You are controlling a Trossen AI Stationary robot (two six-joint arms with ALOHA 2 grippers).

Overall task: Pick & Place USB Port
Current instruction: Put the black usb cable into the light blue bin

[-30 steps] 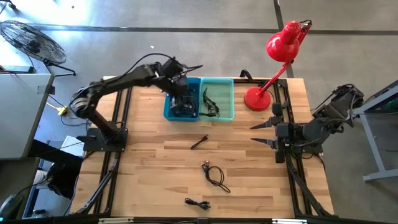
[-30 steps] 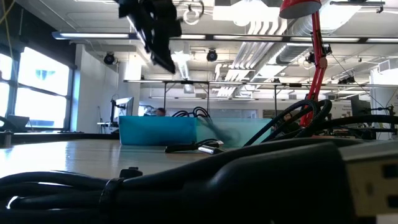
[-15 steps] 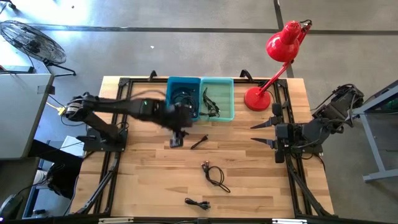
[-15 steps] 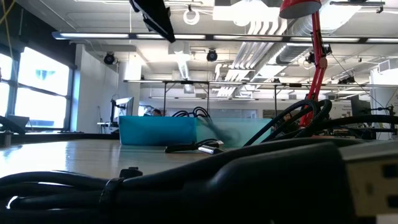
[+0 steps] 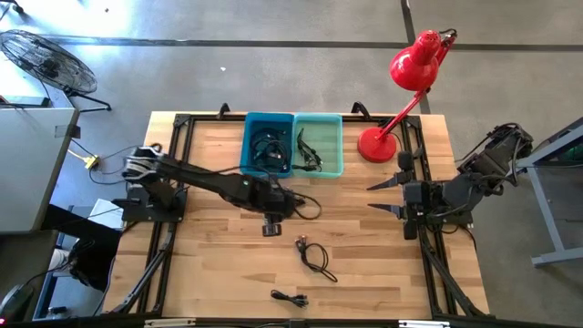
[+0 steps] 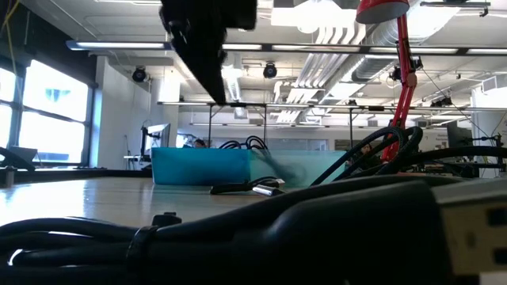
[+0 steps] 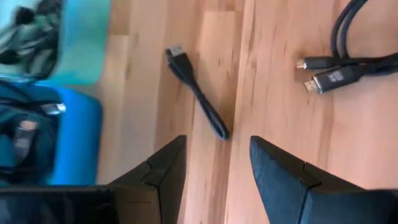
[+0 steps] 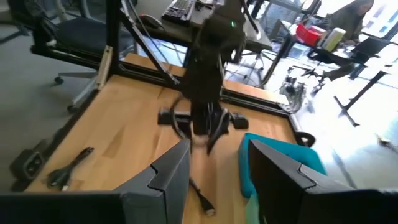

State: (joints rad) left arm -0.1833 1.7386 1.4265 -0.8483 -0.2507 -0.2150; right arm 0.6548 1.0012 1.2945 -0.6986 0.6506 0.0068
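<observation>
A short black USB cable [image 7: 198,96] lies flat on the wooden table, just in front of the bins; in the high view it [image 5: 302,208] is mostly hidden under my left arm. My left gripper [image 7: 217,142] hovers open above it, its fingers on either side of the cable's near end without touching it. In the high view this gripper [image 5: 278,211] is at mid-table. My right gripper [image 5: 375,196] waits open at the table's right edge.
A blue bin [image 5: 268,144] holding cables and a teal bin [image 5: 319,144] stand at the far edge, with a red lamp's base [image 5: 373,144] to their right. A coiled black cable [image 5: 314,257] and another small cable [image 5: 290,297] lie nearer the table's near edge.
My left arm has swung out from above the blue bin toward the table's near edge and come down over mid-table, ending above the short cable. The cables on the table have stayed where they were.
</observation>
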